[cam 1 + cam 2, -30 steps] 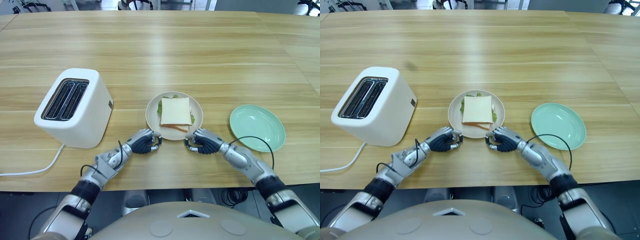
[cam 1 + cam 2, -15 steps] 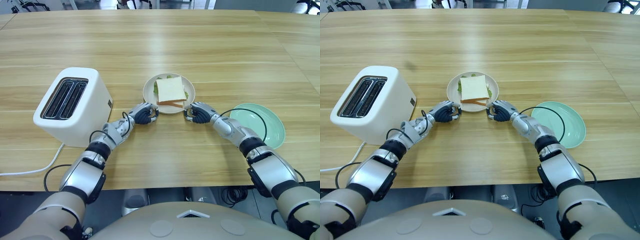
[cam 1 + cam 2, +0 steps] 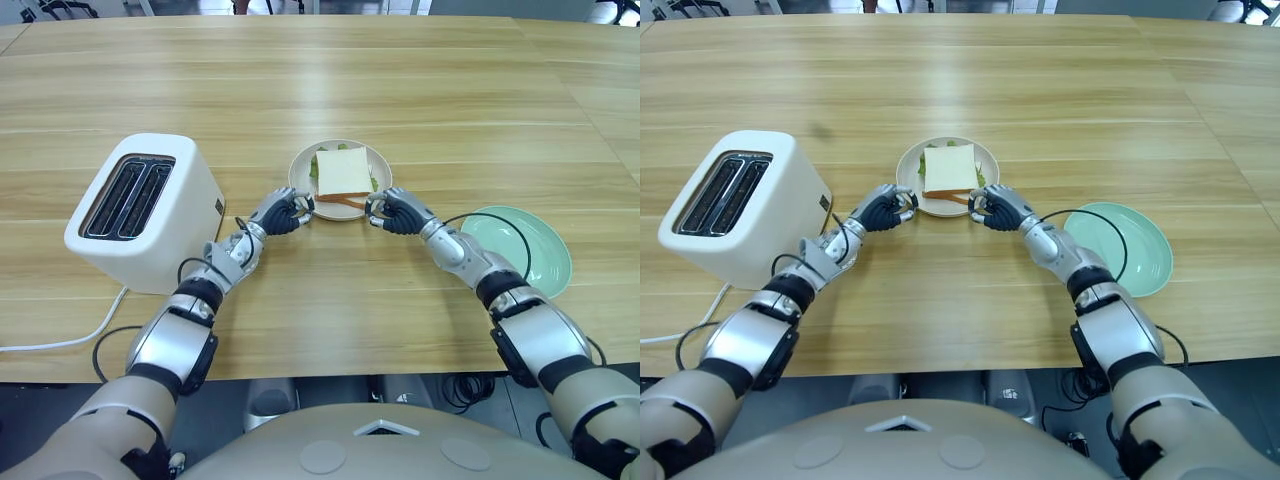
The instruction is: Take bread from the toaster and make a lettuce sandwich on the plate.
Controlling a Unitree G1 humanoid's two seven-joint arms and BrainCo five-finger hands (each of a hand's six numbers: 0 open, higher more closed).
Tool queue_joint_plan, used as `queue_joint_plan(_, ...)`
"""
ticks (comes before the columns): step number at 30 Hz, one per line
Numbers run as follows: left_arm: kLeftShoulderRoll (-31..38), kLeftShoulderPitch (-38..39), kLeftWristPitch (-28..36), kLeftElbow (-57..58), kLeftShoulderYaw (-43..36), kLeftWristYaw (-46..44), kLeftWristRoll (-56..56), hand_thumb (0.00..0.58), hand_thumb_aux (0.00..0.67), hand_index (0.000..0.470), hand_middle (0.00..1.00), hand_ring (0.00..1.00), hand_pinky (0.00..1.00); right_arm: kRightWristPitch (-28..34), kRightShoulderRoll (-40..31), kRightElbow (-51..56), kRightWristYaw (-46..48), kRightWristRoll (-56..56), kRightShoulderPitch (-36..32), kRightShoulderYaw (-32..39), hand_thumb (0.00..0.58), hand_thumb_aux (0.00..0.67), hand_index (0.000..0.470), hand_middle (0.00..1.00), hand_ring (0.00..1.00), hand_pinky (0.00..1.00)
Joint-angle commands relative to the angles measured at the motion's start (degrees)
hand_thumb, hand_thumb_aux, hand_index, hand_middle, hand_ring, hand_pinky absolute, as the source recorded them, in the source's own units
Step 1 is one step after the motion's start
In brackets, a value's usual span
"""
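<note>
Sandwich of white bread and green lettuce: location?
— On the round cream plate, mid-way across the light wooden table, right of the white two-slot toaster.
— Hands?
— Left hand curled tight on that plate's near-left rim; right hand likewise on its near-right rim. Round pale green plate lies beside the right forearm.

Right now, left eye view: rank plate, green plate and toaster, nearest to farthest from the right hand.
1. plate: just left of the right hand, whose fingers are curled on its rim.
2. green plate: to the hand's right, nearer the robot.
3. toaster: far left, past the plate.
</note>
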Motion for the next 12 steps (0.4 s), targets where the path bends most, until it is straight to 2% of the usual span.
queue_joint_plan(1, -2.74, 5.53, -7.92, -11.16, 6.56, 3.51, -8.64, 0.000, 0.000, 0.000, 0.00, 0.00, 0.00, -5.47, 1.74, -9.27, -2.99, 7.99, 4.94, -6.00, 0.000, 0.000, 0.000, 0.73, 0.73, 0.73)
queue_joint_plan(2, -3.90, 7.40, -8.83, -14.01, 7.79, 3.66, -10.84, 0.000, 0.000, 0.000, 0.00, 0.00, 0.00, -6.03, 2.57, -11.80, -3.19, 10.09, 6.49, -7.35, 0.000, 0.000, 0.000, 0.00, 0.00, 0.00)
queue_joint_plan(7, -7.62, 13.08, -8.95, -21.23, 11.66, 2.81, -15.31, 0.000, 0.000, 0.000, 0.00, 0.00, 0.00, -4.99, 4.61, -20.65, -3.88, 13.46, 12.38, -11.75, 0.000, 0.000, 0.000, 0.00, 0.00, 0.00)
queue_joint_plan(12, -9.12, 15.10, -8.46, -21.91, 14.96, 2.85, -16.16, 0.000, 0.000, 0.000, 0.00, 0.00, 0.00, -3.39, 5.77, -24.08, -5.69, 14.54, 15.95, -15.82, 0.000, 0.000, 0.000, 0.00, 0.00, 0.00)
